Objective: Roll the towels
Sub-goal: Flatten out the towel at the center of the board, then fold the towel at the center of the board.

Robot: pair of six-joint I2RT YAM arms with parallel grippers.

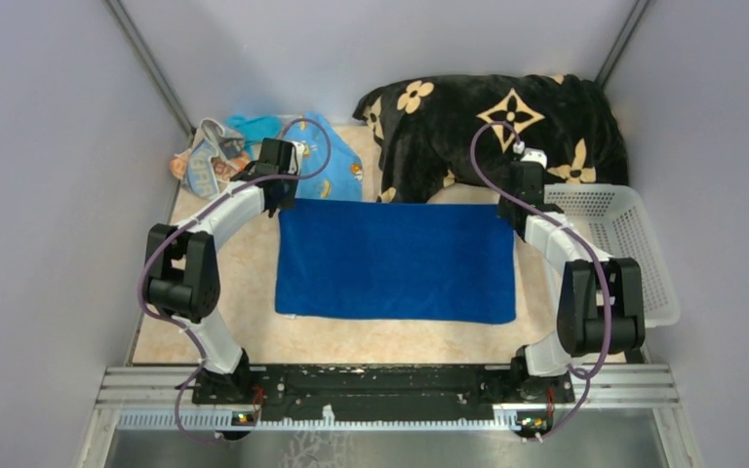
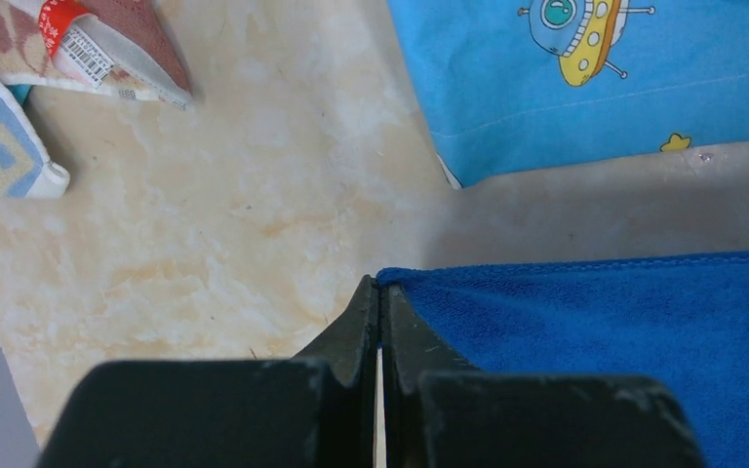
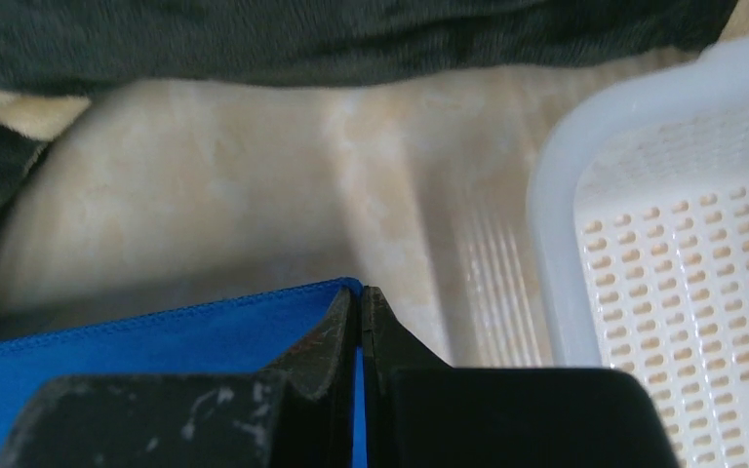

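You are looking at the dark blue towel (image 1: 395,261) spread out in the middle of the surface (image 1: 234,292) with its far edge held up by both your tools, its long edges running left to right between your two arms

Your left tool (image 2: 379,292) is sitting at the towel's far left corner with its jaws pressed together. The tips are meeting right at the corner's edge, and the cloth is caught between them

Your right tool (image 3: 361,297) is resting at the far right corner, also squeezed narrow. A sliver of blue is showing in the slit between its fingers, and the corner is pinched in its tips

Beyond the left corner, the light blue towel (image 2: 595,68) with cartoon prints is lying flat, just apart from the dark blue one. Further left, the striped towel (image 1: 210,156) with lettering is sitting crumpled near the wall, with the turquoise towel (image 1: 254,127) peeking out behind it

The black plush blanket (image 1: 497,122) with tan flowers is bunching up at the back of the surface. The white basket (image 1: 624,244) with perforated walls is standing at the right edge, just beside your right tool
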